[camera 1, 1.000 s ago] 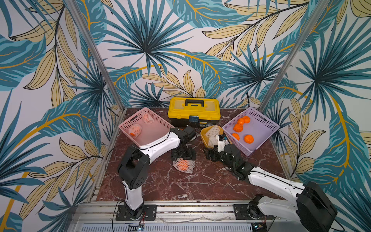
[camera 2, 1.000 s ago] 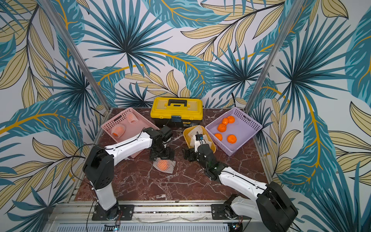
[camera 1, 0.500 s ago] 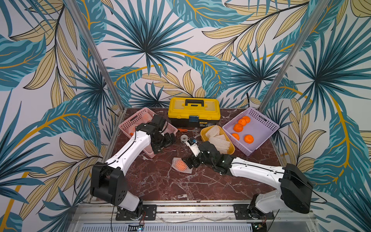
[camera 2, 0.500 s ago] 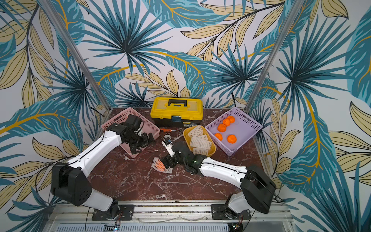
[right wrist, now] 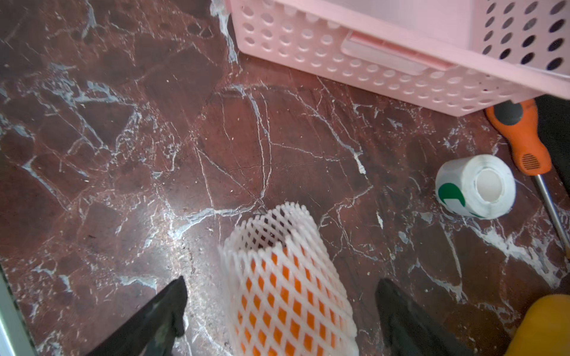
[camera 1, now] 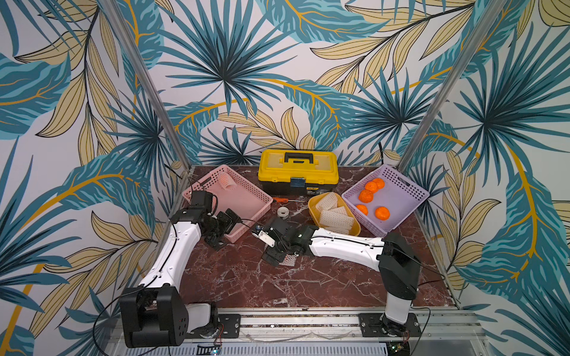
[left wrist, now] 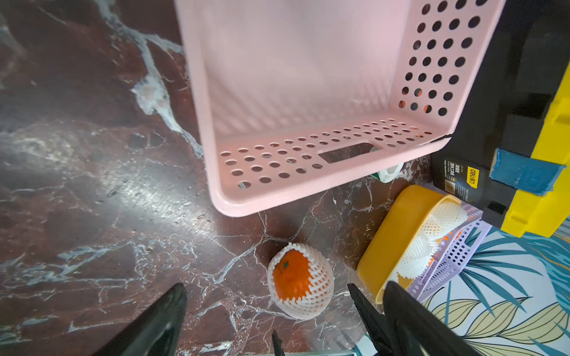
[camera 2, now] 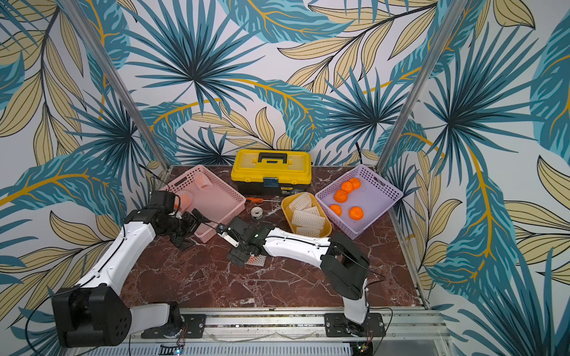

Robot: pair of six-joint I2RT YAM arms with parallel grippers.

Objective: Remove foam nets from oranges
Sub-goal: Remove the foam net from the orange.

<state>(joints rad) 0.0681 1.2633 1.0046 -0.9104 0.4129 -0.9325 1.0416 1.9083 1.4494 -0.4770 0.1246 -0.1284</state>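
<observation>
Right wrist view: a white soft foam net sleeve [right wrist: 271,228], tube-like with diamond-shaped holes and a scalloped open mouth, lies on its side on the glossy red-brown marble surface [right wrist: 123,138] veined in white, a small round orange [right wrist: 279,314] showing through the mesh of its nearer half. The right arm's black fingers [right wrist: 166,305] are spread wide, one on each side of the sleeve and clear of it. Beyond sits a pink perforated plastic basket [right wrist: 370,77] with round holes and a slot handle; by its corner lie an orange-handled screwdriver [right wrist: 524,138] with a steel shaft and a short white tape roll [right wrist: 476,188] bearing a green mark. In the left wrist view the left arm's fingers [left wrist: 154,326] are also spread, holding nothing, and the fruit's bumpy skin and dark stem spot show at the sleeve's open end. That view catches the yellow-and-black plastic toolbox [left wrist: 539,209], a patch of blue tape [left wrist: 527,175] over its latch, and a yellow label [left wrist: 472,180] reading "deli"; its smaller print is unreadable. In both top views a yellow oval tray [camera 1: 311,209] holds empty foam nets [camera 1: 331,215], and the purple perforated basket [camera 1: 410,188] beside it holds five bare oranges [camera 1: 382,213]. In a top view two more nets [camera 2: 202,180] lie in the pink basket, one with orange showing through.
</observation>
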